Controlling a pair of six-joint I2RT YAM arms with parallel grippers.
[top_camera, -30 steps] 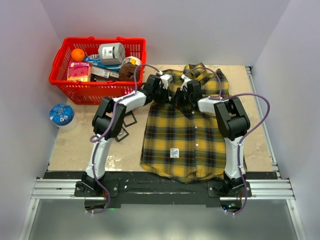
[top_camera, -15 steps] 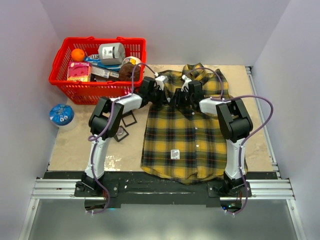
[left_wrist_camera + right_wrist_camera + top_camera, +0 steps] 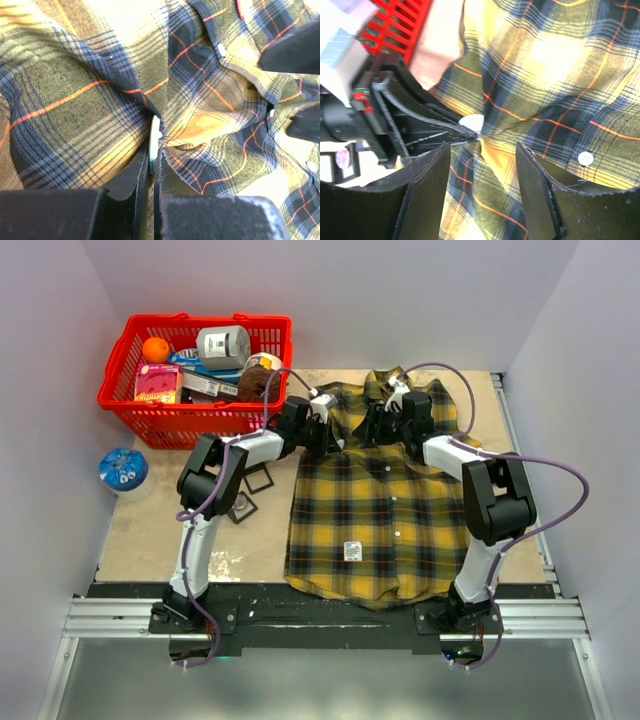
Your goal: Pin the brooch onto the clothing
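Observation:
The clothing (image 3: 370,510) is a yellow-and-dark plaid shirt lying flat on the table, collar at the far end. My left gripper (image 3: 335,430) (image 3: 152,161) sits at the shirt's upper chest and is shut on the brooch (image 3: 154,136), a thin white disc seen edge-on and pressed into a fold of the fabric (image 3: 75,100). In the right wrist view the brooch (image 3: 471,122) shows as a small white round at the left fingertips. My right gripper (image 3: 377,423) (image 3: 482,150) stands open just right of it over the plaid (image 3: 560,75), holding nothing.
A red basket (image 3: 170,422) with several groceries stands at the far left. A blue-and-white round pack (image 3: 122,470) lies at the left edge. Small black square frames (image 3: 250,495) lie beside the left arm. A white label (image 3: 350,551) is near the shirt's hem.
My right gripper has opened and drawn back to the right, away from the left fingertips, and its arm has swung right. The left gripper stays shut in place.

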